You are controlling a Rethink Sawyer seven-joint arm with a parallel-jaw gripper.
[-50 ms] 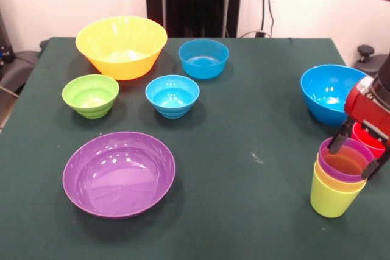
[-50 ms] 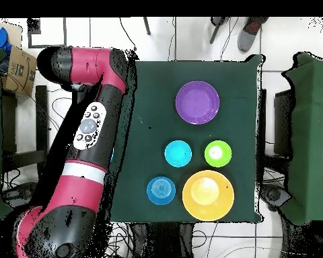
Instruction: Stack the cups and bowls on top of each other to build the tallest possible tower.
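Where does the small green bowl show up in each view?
Front view: the small green bowl sits left of centre, right in front of the large yellow-orange bowl.
Overhead view: it lies right of centre, just above the same yellow-orange bowl.
Shared landmark: the yellow-orange bowl.
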